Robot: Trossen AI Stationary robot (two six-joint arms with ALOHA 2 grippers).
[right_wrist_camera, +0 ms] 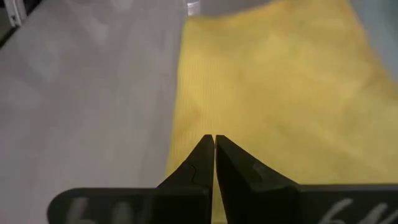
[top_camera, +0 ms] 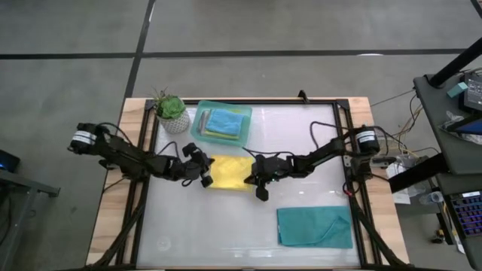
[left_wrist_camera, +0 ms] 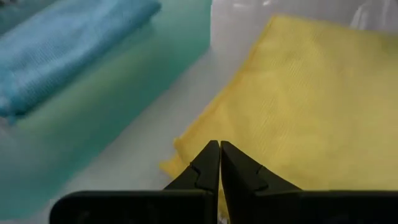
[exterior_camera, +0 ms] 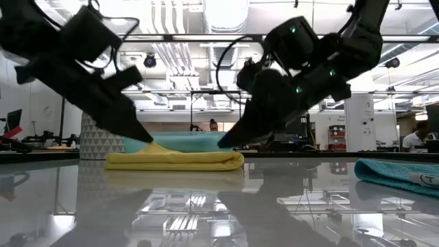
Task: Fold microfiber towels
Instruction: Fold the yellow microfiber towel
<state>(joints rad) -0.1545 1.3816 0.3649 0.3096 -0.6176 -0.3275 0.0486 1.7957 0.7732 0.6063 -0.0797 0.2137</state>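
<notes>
A yellow towel [top_camera: 230,172] lies folded flat at the table's middle; it also shows in the low view [exterior_camera: 175,160]. My left gripper [top_camera: 205,172] is shut at its left end, where a small peak of cloth [exterior_camera: 155,146] stands up at the fingertips. My right gripper [top_camera: 258,179] is shut at its right end. A teal towel [top_camera: 315,226] lies flat at the near right. A blue-teal towel [top_camera: 224,121] lies folded on other cloths in the mint tray [top_camera: 202,132]. The grey and lime towels do not show plainly. My left gripper pinches the yellow towel near its left edge [left_wrist_camera: 205,134] between its two shut fingers, slanting down from the table's left. A small peak of cloth is drawn up at the fingertips; the rest lies flat on the table. How many layers it has, I cannot tell. My right gripper has its shut fingers just above the yellow towel just inside its right edge [right_wrist_camera: 186,134], slanting down from the table's right. The fingers do not touch it. The towel lies flat on the table there.
A small potted plant [top_camera: 171,111] stands at the far left beside the tray. Black frame rails [top_camera: 348,150] run along the table's left and right sides. Bare tabletop lies at the near left [top_camera: 203,233].
</notes>
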